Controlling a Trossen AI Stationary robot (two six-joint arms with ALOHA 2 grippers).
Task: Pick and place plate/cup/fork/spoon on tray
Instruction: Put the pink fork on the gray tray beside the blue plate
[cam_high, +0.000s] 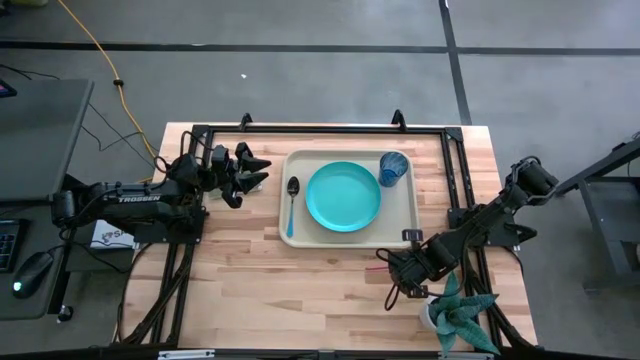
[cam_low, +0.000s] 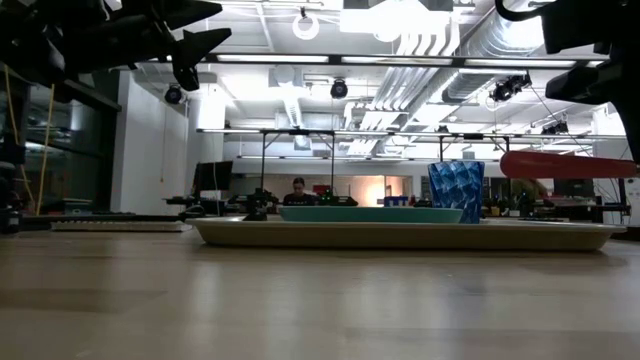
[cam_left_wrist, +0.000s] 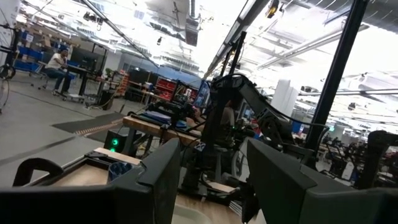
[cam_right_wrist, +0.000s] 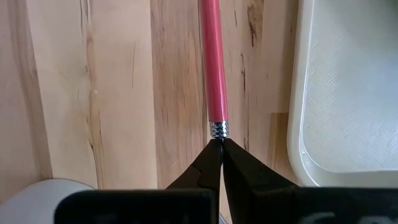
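Note:
The beige tray (cam_high: 402, 214) lies at the table's middle. On it rest the turquoise plate (cam_high: 343, 196), the blue cup (cam_high: 393, 168) upright at its far right corner, and the blue-handled spoon (cam_high: 291, 205) along its left side. My right gripper (cam_high: 394, 262) is off the tray's near right corner, shut on the fork, whose red-pink handle (cam_right_wrist: 212, 62) sticks out ahead of the fingers. The tines are hidden between the fingers. My left gripper (cam_high: 256, 170) hovers open and empty left of the tray, well above the table (cam_low: 195, 30). My right gripper pinches the fork between its two fingertips at the metal part just behind the handle's silver collar (cam_right_wrist: 217, 130). The handle runs straight on from the fingers. The fork is lifted clear, and its handle (cam_low: 565, 165) lies about level above the tray's rim height.
A white pot with a spiky green plant (cam_high: 455, 320) stands at the near right, close beside my right gripper. A black frame (cam_high: 320, 128) runs along the table's far and side edges. Bare wood lies in front of the tray.

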